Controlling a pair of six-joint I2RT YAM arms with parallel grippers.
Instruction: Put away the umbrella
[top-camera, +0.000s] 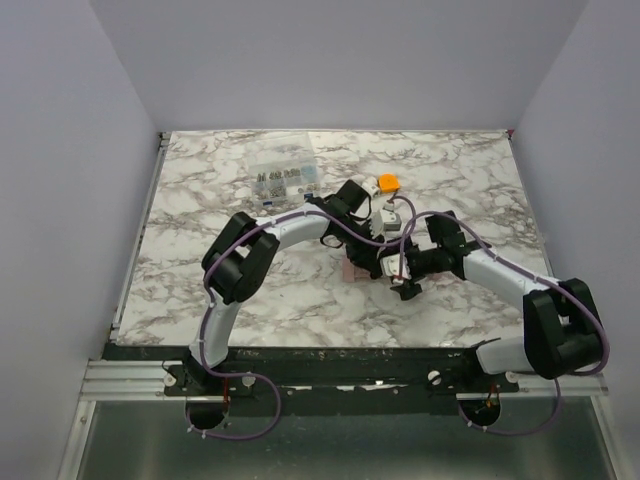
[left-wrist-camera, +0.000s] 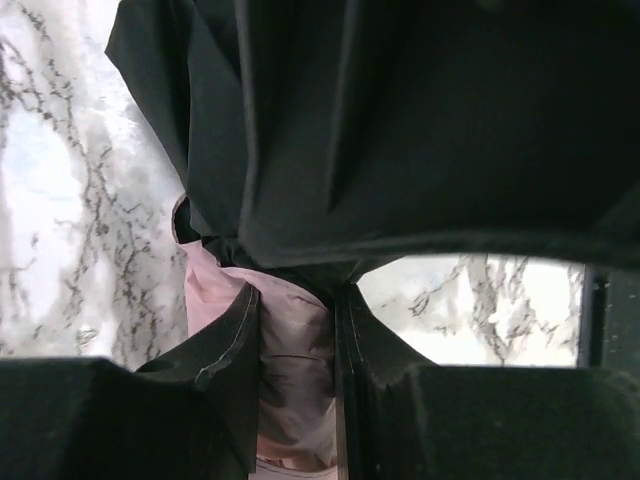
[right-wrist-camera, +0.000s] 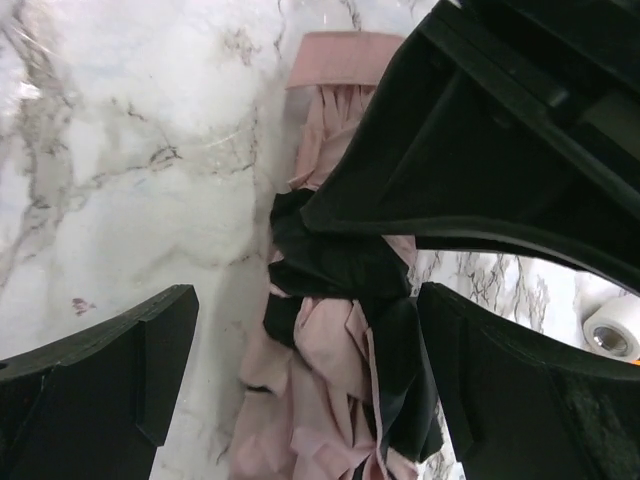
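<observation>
The umbrella (top-camera: 355, 268) lies as a short pale pink roll in the middle of the table, mostly hidden under both grippers. My left gripper (top-camera: 373, 243) is shut on its pink fabric; in the left wrist view the umbrella (left-wrist-camera: 290, 370) fills the narrow gap of the gripper (left-wrist-camera: 297, 300), with dark fabric bunched just beyond. My right gripper (top-camera: 393, 263) is open around the roll. In the right wrist view the gripper (right-wrist-camera: 305, 300) has its fingers on either side of the umbrella (right-wrist-camera: 330, 340), whose pink folds are crossed by dark fabric. Shaft and handle are hidden.
A small orange-and-white gadget (top-camera: 388, 183) sits just behind the grippers. A clear plastic box (top-camera: 282, 178) of small parts stands at the back, left of centre. A small white round object (right-wrist-camera: 610, 335) lies behind the umbrella. Grey walls close the table's sides and back.
</observation>
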